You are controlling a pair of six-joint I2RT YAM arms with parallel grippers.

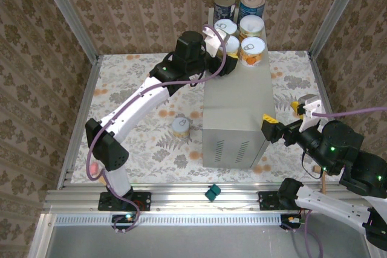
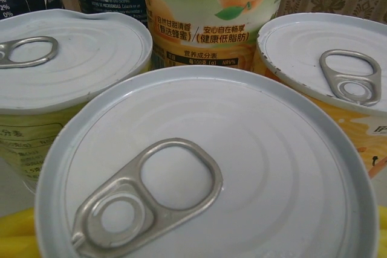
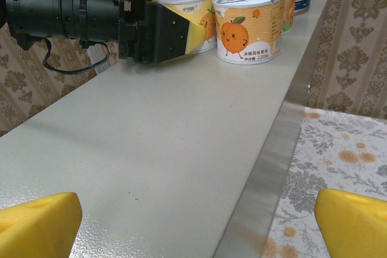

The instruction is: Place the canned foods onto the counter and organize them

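The grey counter stands mid-floor. At its far end are two blue-labelled cans and several white-lidded orange cans. My left gripper is shut on the near-left can, which stands on the counter top. Its lid and pull ring sit close below the left wrist camera, with yellow pads at the sides. One more can stands on the floral floor left of the counter. My right gripper is open and holds nothing, straddling the counter's near right edge.
A small green block lies on the front rail. Patterned walls and metal posts close in the floor on three sides. The near half of the counter top is bare.
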